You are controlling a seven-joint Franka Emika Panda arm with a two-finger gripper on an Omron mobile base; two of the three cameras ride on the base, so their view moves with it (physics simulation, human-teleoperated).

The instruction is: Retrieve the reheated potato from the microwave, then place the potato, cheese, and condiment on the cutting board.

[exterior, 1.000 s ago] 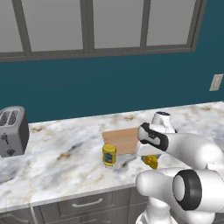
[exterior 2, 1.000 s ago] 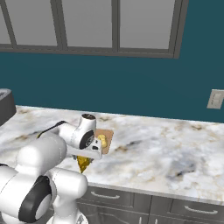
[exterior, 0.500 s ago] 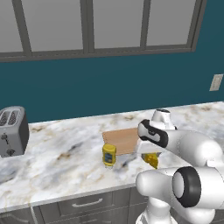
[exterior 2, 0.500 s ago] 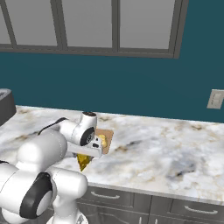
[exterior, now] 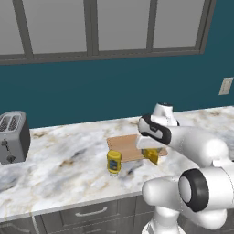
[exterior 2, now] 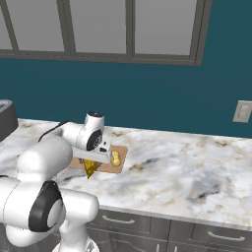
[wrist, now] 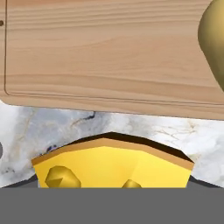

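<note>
My gripper (exterior: 149, 152) is shut on the cheese (exterior: 151, 156), a yellow-orange wedge held just above the counter at the front edge of the cutting board (exterior: 122, 145). In the hand view the cheese (wrist: 109, 164) lies at the bottom between the finger tips, with the cutting board (wrist: 109, 52) beyond it. The pale-yellow potato (exterior 2: 115, 158) rests on the cutting board (exterior 2: 110, 169) near its right end; its edge shows as potato (wrist: 214, 39) in the hand view. The condiment (exterior: 114, 162), a yellow jar with a blue band, stands on the counter left of the cheese. The microwave is out of view.
A silver toaster (exterior: 12, 136) stands at the counter's far left. The marble counter (exterior 2: 187, 167) stretches to the right. A wall outlet (exterior: 225, 85) is on the teal wall. Grey drawers (exterior: 87, 214) run below the counter's front edge.
The gripper has risen a little and shifted towards the board, and the cheese has come up with it. The jar and the potato have stayed put.
</note>
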